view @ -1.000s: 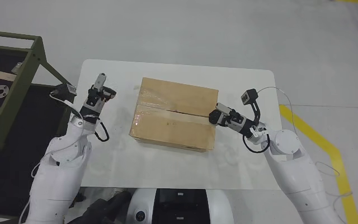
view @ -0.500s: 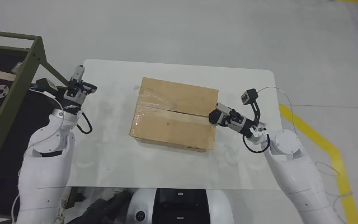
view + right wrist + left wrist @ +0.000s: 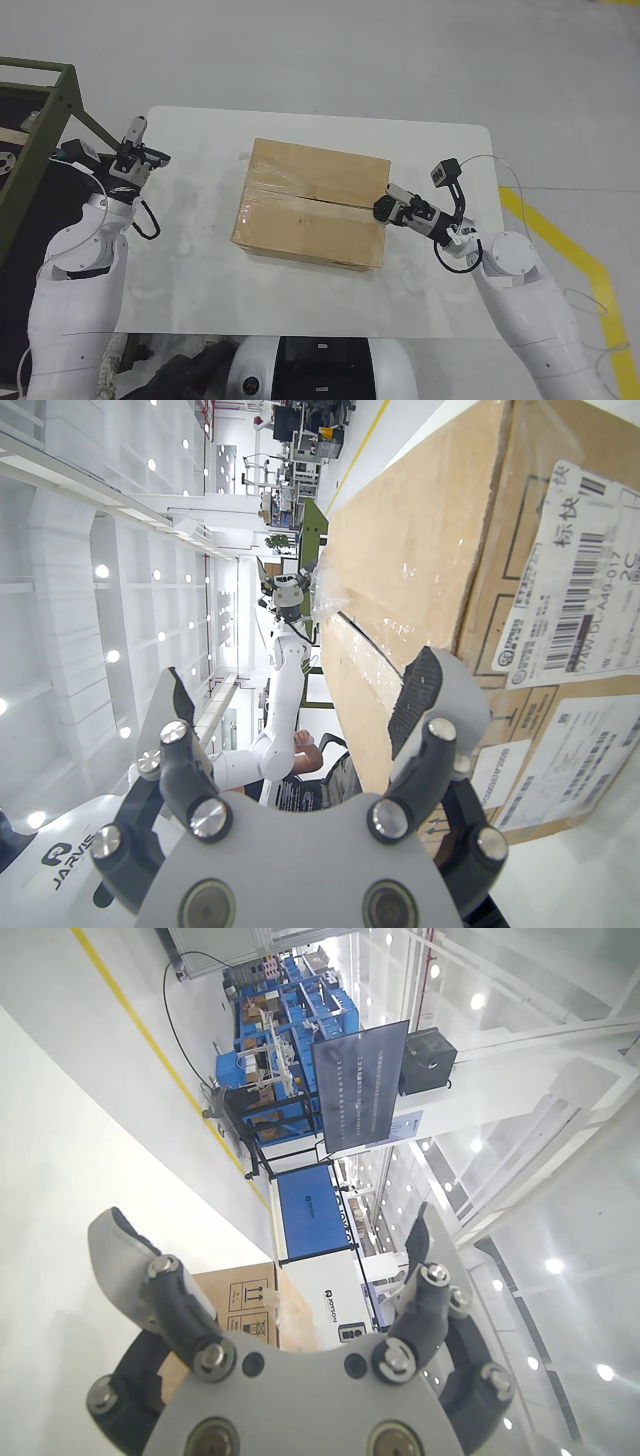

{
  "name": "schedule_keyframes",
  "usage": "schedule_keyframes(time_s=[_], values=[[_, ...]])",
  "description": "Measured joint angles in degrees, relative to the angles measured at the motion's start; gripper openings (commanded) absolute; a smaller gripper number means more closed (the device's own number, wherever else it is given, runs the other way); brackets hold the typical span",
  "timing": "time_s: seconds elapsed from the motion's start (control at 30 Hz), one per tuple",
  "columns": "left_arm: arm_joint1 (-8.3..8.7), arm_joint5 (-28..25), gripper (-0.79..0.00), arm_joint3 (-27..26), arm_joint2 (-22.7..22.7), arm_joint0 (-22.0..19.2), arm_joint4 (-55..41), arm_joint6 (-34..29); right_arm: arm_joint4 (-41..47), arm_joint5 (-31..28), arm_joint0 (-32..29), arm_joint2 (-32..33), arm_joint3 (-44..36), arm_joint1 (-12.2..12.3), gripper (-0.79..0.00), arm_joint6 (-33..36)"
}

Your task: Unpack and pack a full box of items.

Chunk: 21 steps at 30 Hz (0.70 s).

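Note:
A closed brown cardboard box (image 3: 313, 202) with a taped middle seam lies in the centre of the white table (image 3: 450, 290). My right gripper (image 3: 385, 208) is at the box's right end, by the seam, open, with one finger (image 3: 417, 700) beside the box's labelled end wall (image 3: 560, 680) and nothing held. My left gripper (image 3: 140, 152) is raised near the table's left edge, well apart from the box, open and empty; its fingers (image 3: 125, 1248) point over the table, with a corner of the box (image 3: 250, 1303) behind them.
A green metal frame cart (image 3: 50, 110) stands just off the table's left side, close to the left arm. A yellow floor line (image 3: 560, 245) runs to the right. Bare table surface lies in front of the box and to its left.
My left arm swung outward from beside the box to the table's left edge, then nearly stopped. The right arm and the box have not moved.

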Motion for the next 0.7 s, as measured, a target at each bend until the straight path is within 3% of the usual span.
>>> schedule_keyframes(time_s=[0.7], values=[[0.0,0.0,0.0,0.0,0.0,0.0,0.0,0.0,-2.1,1.7,-0.8,-0.1,-2.1,0.0,0.0,-2.5]])
